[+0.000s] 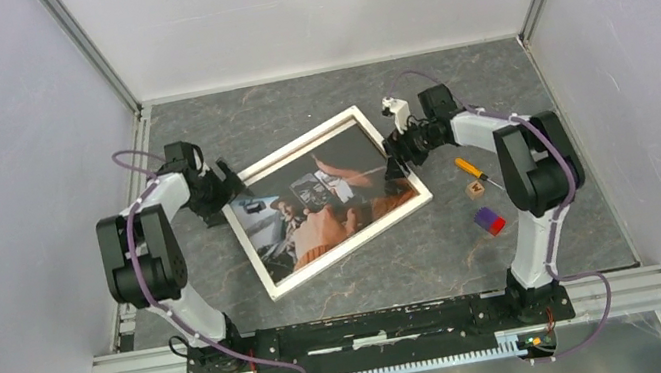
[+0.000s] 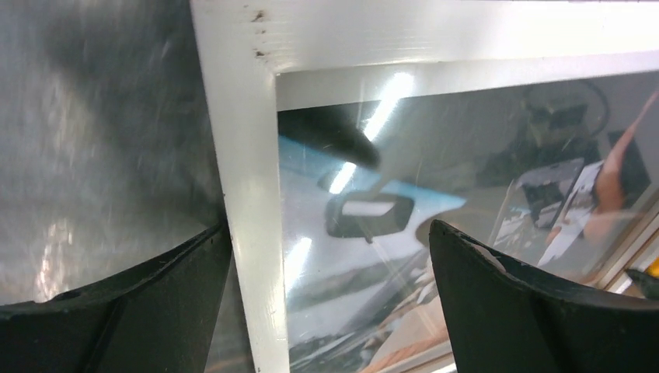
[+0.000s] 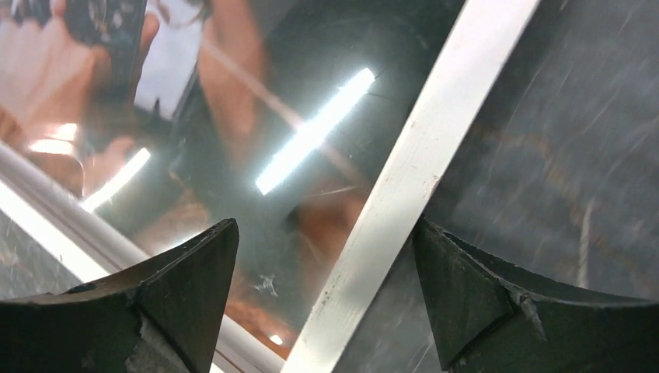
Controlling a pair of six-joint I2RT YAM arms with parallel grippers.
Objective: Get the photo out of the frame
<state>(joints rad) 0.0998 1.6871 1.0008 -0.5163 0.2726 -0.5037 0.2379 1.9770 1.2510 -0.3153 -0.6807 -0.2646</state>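
table: dark marbled table [image 1: 312, 98]; everything sits on it, both arms reach in from its near edge.
frame: white-bordered frame [image 1: 250, 251] lies flat and face up, skewed on the table, between the two claws; its left border runs under the left claw, its right border under the right claw.
photo: photo [image 1: 328, 197] inside the frame behind glare-streaked glazing, inboard of both claws; not out yet.
left claw: left claw [image 2: 330, 227] wide apart, gripping nothing; one jaw is outboard over bare table, the other inboard over the glazing, with the frame's white border between them near a corner. Contact with the frame: cannot tell.
right claw: right claw [image 3: 326, 225] apart, gripping nothing; it straddles the opposite border the same way, one jaw over the photo, one over the table.
loose items: orange-handled screwdriver [image 1: 470, 169], small wooden cube [image 1: 476, 189] and red-and-blue block [image 1: 489, 221], all outboard of the right claw, clear of the frame.
step in hand (judgement): early; both claws are lining up on opposite borders to take hold of the frame.
next move (judgement): each claw must close squarely on its border, then both lift and turn the frame together, since the back is hidden and the photo likely comes out from there. Uneven grip risks twisting or dropping it.
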